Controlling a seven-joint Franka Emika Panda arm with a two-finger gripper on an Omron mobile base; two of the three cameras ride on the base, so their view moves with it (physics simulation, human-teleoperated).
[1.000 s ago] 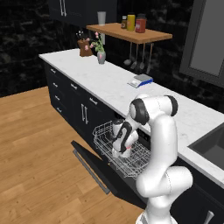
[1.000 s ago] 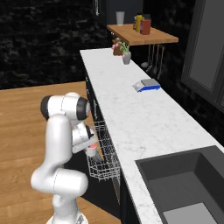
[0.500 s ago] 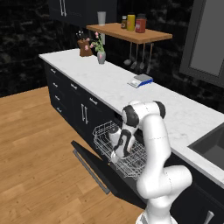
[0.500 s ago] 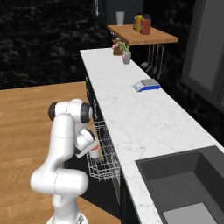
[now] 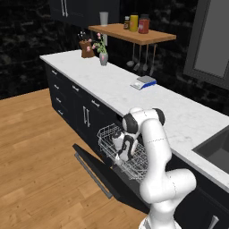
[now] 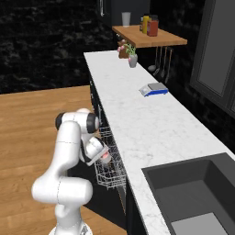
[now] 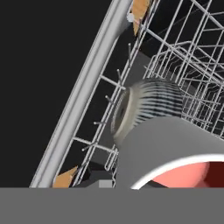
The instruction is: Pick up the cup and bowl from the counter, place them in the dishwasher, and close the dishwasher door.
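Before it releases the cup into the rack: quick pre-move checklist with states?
1. Jaws shut on cup: ok, going by how close the cup sits to the hand camera.
2. Cup over rack: ok.
3. Bowl already in rack, lying on its side right next to cup: ok.
4. Cup clear of bowl: cannot tell.
5. Door open: ok.
6. Door closed: not ok, still to do.
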